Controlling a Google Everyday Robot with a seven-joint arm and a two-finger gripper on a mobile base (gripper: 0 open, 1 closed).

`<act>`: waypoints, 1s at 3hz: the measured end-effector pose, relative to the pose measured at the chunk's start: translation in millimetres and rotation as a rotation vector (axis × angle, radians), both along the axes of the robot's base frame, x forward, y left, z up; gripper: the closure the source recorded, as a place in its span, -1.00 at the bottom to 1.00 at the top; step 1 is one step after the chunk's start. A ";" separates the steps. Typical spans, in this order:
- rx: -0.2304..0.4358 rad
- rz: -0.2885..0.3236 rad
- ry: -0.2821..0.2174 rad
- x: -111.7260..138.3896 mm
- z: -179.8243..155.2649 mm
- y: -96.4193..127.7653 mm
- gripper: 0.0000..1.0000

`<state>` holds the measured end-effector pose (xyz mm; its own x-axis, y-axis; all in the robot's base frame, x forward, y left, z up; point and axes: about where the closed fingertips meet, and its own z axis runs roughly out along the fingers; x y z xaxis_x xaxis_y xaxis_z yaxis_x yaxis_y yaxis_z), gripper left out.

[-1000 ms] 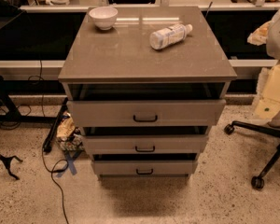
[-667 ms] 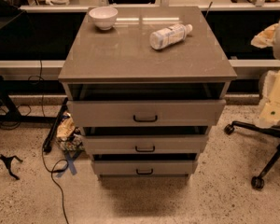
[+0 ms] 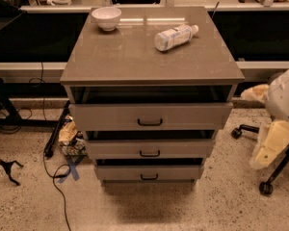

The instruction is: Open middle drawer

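Near the far left corner of the grey-brown flat counter (image 3: 135,57), a small white round bowl (image 3: 106,17), upright. Toward the far right corner, a pale plastic bottle (image 3: 174,36) on its side. Below the front edge, between a taller drawer front (image 3: 192,115) and a narrower drawer front (image 3: 178,172), the grey-beige middle drawer (image 3: 183,148) with dark bar handle, contents hidden in shadow. Well off the right edge, the cream gripper (image 3: 269,146), spread open.

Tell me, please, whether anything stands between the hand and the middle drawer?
Nothing visible does. The hand hangs at the right edge, beside the cabinet, with open space between it and the middle drawer. A chair caster sits on the floor there, lower down.
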<state>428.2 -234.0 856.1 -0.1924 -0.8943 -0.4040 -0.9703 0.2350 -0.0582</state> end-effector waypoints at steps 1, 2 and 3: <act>0.087 0.073 0.096 -4.0 -76.7 18.5 -1.00; 0.085 0.073 0.094 -2.8 -82.3 18.6 -1.00; 0.079 0.072 0.088 1.1 -101.0 19.0 -1.00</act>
<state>429.3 -215.0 755.1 -0.1664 -0.8733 -0.4579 -0.9854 0.1648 0.0438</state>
